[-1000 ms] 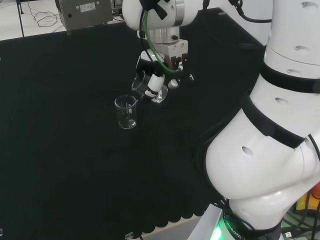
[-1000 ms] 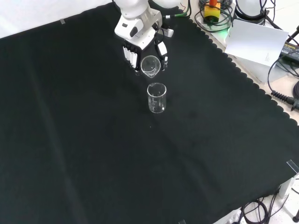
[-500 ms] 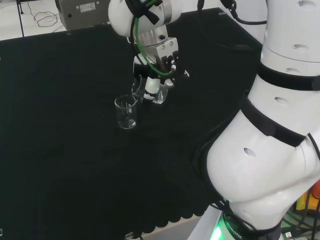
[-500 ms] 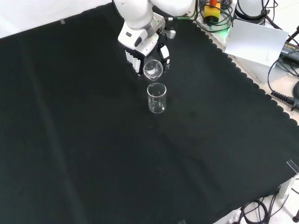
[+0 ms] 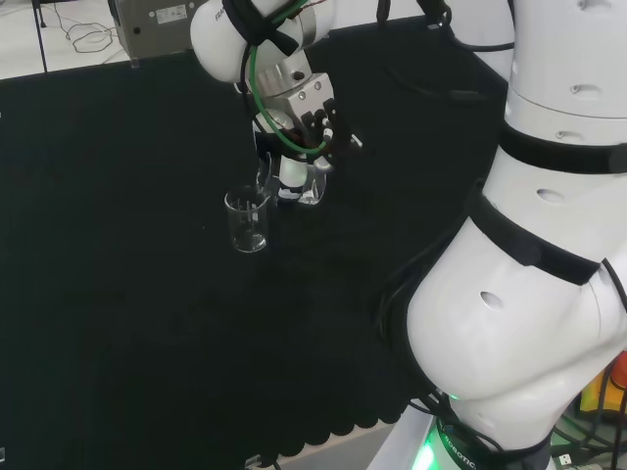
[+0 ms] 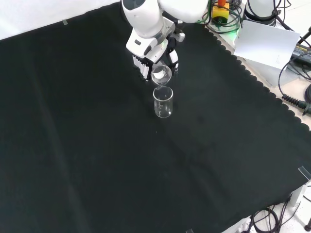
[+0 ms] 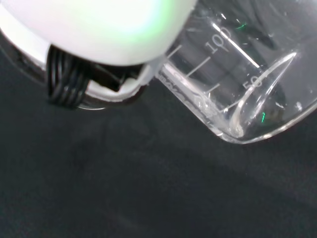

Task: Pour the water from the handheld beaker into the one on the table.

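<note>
Midway: tilted beaker (image 6: 161,75) clasped by hand (image 6: 151,51), lip just above desk beaker (image 6: 163,102); pour judged underway, unfinished.

You have a plain black cloth (image 6: 97,155) here. Both beakers (image 6: 163,102) are clear glass, and the hand (image 6: 148,53) is black and white.

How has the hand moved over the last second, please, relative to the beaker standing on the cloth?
Yes. In the head view the hand with its held beaker has sunk slightly, closing on the standing beaker, which stayed put.
</note>
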### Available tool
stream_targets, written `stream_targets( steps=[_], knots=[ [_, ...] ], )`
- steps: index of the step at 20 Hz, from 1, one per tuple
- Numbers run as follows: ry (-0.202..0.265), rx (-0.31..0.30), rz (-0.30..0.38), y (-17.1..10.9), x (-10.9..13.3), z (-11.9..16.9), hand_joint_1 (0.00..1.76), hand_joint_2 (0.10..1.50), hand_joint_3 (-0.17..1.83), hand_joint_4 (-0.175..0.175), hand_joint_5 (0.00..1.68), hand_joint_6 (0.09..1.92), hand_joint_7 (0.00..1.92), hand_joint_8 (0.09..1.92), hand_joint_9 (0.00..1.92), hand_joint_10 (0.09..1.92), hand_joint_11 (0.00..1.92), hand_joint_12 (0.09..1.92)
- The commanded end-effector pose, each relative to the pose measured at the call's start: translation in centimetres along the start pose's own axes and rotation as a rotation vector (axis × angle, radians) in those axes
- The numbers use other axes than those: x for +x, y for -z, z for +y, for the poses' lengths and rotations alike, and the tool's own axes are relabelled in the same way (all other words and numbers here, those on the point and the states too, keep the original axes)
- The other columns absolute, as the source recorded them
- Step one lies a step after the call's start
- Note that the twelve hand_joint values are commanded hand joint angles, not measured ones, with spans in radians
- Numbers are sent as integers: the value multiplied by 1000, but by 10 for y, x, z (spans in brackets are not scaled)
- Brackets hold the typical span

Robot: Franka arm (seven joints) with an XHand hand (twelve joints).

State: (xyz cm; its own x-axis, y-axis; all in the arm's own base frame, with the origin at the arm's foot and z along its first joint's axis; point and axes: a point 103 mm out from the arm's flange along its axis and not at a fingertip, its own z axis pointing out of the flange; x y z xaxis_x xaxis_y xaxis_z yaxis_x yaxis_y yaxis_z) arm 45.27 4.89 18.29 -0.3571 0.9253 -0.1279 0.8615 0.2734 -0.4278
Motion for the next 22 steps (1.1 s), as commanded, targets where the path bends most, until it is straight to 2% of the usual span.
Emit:
stream_targets(
  steps=[1, 14, 20, 22],
  knots=[
    [-7, 38, -44, 1, 2, 3, 1453, 451, 900, -175, 1270, 588, 1437, 524, 1582, 416, 1250, 701],
    [-25, 95, -109, 10, 6, 6, 1453, 449, 904, -175, 1266, 596, 1434, 531, 1580, 425, 1248, 703],
    [-17, 109, -133, 17, 11, 5, 1452, 450, 905, -175, 1264, 599, 1433, 535, 1579, 428, 1248, 705],
    [-17, 112, -139, 20, 13, 6, 1380, 457, 918, -175, 1289, 614, 1491, 502, 1606, 462, 1252, 713]
  ],
)
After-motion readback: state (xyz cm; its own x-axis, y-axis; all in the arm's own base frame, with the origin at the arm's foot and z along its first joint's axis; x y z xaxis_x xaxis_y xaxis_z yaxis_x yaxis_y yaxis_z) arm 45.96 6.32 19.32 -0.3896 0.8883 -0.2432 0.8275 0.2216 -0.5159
